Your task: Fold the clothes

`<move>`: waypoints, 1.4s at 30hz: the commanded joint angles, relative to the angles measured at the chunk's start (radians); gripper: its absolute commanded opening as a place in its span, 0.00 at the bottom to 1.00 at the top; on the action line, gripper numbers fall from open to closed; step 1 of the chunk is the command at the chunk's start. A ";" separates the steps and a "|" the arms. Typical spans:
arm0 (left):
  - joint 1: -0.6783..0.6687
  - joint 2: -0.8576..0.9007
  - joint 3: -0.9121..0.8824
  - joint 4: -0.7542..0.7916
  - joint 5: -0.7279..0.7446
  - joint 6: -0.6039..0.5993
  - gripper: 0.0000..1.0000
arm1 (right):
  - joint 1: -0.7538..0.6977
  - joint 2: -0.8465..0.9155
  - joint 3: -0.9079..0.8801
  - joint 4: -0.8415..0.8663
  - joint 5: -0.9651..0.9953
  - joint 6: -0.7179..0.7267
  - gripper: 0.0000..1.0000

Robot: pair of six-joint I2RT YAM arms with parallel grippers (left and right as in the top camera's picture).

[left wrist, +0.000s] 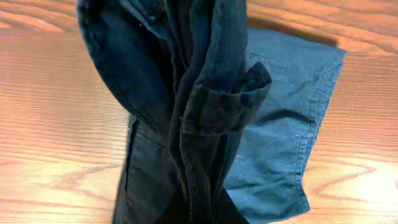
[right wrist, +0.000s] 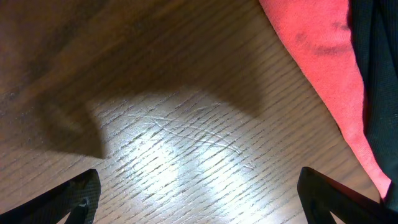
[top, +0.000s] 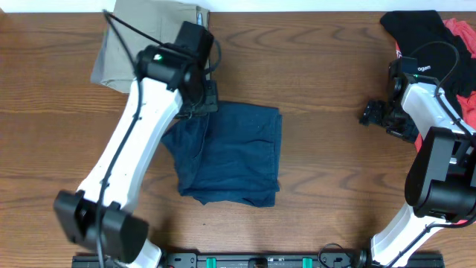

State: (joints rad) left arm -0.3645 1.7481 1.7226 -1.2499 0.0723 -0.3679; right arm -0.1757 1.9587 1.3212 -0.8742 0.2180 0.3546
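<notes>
One pair of navy shorts [top: 234, 152] is hanging limp from the left gripper [top: 201, 103], jaws clamping a bunched edge, rest trailing on the desk [top: 327, 179] beneath; light, floppy cloth, so I'm judging hems and corners best to grab; right gripper [top: 375, 113] jaws are gaping, empty.

The dark navy shorts [top: 234, 152] lie rumpled and partly folded mid-worktop [top: 320, 171], their upper-left corner bunched into vertical folds and lifted.

One each: navy shorts [top: 238, 156], khaki shorts [top: 171, 18], red garment [top: 462, 33], black garment [top: 413, 30].
</notes>
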 commanded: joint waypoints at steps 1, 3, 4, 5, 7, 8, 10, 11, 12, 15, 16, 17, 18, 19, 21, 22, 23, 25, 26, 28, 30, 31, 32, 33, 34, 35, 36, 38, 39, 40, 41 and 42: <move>-0.020 0.037 -0.010 0.007 0.055 -0.034 0.06 | -0.006 -0.029 0.014 -0.001 0.017 -0.011 0.99; -0.031 0.049 -0.010 0.019 0.078 -0.034 0.06 | -0.006 -0.029 0.014 -0.001 0.017 -0.011 0.99; -0.037 0.049 -0.010 0.025 0.077 -0.034 0.06 | -0.006 -0.029 0.014 -0.001 0.017 -0.011 0.99; -0.044 0.049 -0.010 0.031 0.076 -0.034 0.06 | -0.006 -0.029 0.014 -0.001 0.017 -0.011 0.99; -0.056 0.042 -0.010 0.040 0.076 -0.035 0.06 | -0.006 -0.029 0.014 -0.001 0.017 -0.011 0.99; -0.065 0.038 -0.010 0.041 0.076 -0.040 0.06 | -0.006 -0.029 0.014 -0.001 0.017 -0.011 0.99; -0.078 0.033 -0.010 0.044 0.076 -0.055 0.06 | -0.006 -0.029 0.014 -0.001 0.017 -0.011 0.99; -0.086 0.032 -0.010 0.046 0.076 -0.058 0.06 | -0.006 -0.029 0.014 -0.001 0.017 -0.011 0.99; -0.094 0.032 -0.010 0.048 0.077 -0.058 0.06 | -0.006 -0.029 0.014 -0.001 0.017 -0.011 0.99; -0.122 0.032 -0.010 0.053 0.072 -0.059 0.06 | -0.006 -0.029 0.014 -0.001 0.017 -0.011 0.99; -0.132 0.032 -0.010 0.057 0.062 -0.066 0.06 | -0.006 -0.029 0.014 -0.001 0.017 -0.011 0.99; -0.142 0.032 -0.010 0.061 0.043 -0.083 0.06 | -0.006 -0.029 0.014 -0.001 0.017 -0.011 0.99; -0.150 0.032 -0.010 0.064 0.024 -0.095 0.06 | -0.006 -0.029 0.014 -0.001 0.017 -0.011 0.99; -0.160 0.032 -0.010 0.069 0.003 -0.108 0.06 | -0.006 -0.029 0.014 -0.001 0.017 -0.011 0.99; -0.172 0.032 -0.010 0.080 -0.006 -0.126 0.06 | -0.006 -0.029 0.014 -0.001 0.017 -0.011 0.99; -0.177 0.032 -0.010 0.085 -0.005 -0.136 0.06 | -0.006 -0.029 0.014 -0.001 0.017 -0.011 0.99; -0.183 0.032 -0.010 0.089 -0.006 -0.140 0.06 | -0.006 -0.029 0.014 -0.001 0.017 -0.011 0.99; -0.195 0.032 -0.010 0.093 -0.005 -0.156 0.06 | -0.006 -0.029 0.014 -0.001 0.017 -0.011 0.99; -0.201 0.034 -0.011 0.093 -0.005 -0.171 0.06 | -0.006 -0.029 0.014 -0.001 0.017 -0.011 0.99; -0.217 0.039 -0.012 0.100 -0.005 -0.196 0.06 | -0.006 -0.029 0.014 -0.001 0.017 -0.011 0.99; -0.235 0.046 -0.018 0.115 -0.006 -0.201 0.06 | -0.006 -0.029 0.014 -0.001 0.017 -0.011 0.99; -0.243 0.047 -0.020 0.120 -0.006 -0.211 0.06 | -0.006 -0.029 0.014 -0.001 0.017 -0.011 0.99; -0.252 0.049 -0.025 0.128 -0.005 -0.218 0.06 | -0.006 -0.029 0.014 -0.001 0.017 -0.011 0.99; -0.264 0.050 -0.034 0.139 -0.005 -0.222 0.06 | -0.006 -0.029 0.014 -0.001 0.017 -0.011 0.99; -0.273 0.049 -0.040 0.147 -0.005 -0.222 0.06 | -0.006 -0.029 0.014 -0.001 0.017 -0.011 0.99; -0.283 0.049 -0.047 0.156 -0.005 -0.222 0.06 | -0.006 -0.029 0.014 -0.001 0.017 -0.011 0.99; -0.294 0.049 -0.054 0.164 -0.005 -0.225 0.06 | -0.006 -0.029 0.014 -0.001 0.017 -0.011 0.99; -0.313 0.049 -0.071 0.179 -0.005 -0.242 0.06 | -0.006 -0.029 0.014 -0.001 0.017 -0.011 0.99; -0.323 0.049 -0.080 0.189 -0.005 -0.249 0.06 | -0.006 -0.029 0.014 -0.001 0.017 -0.011 0.99; -0.332 0.050 -0.091 0.200 -0.006 -0.259 0.06 | -0.006 -0.029 0.014 -0.001 0.017 -0.011 0.99; -0.340 0.050 -0.105 0.216 -0.006 -0.263 0.06 | -0.006 -0.029 0.014 -0.001 0.017 -0.011 0.99; -0.349 0.050 -0.119 0.234 -0.006 -0.263 0.06 | -0.006 -0.029 0.014 -0.001 0.017 -0.011 0.99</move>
State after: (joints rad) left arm -0.6945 1.7977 1.6325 -1.0355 0.0715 -0.6006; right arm -0.1757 1.9587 1.3212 -0.8742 0.2180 0.3546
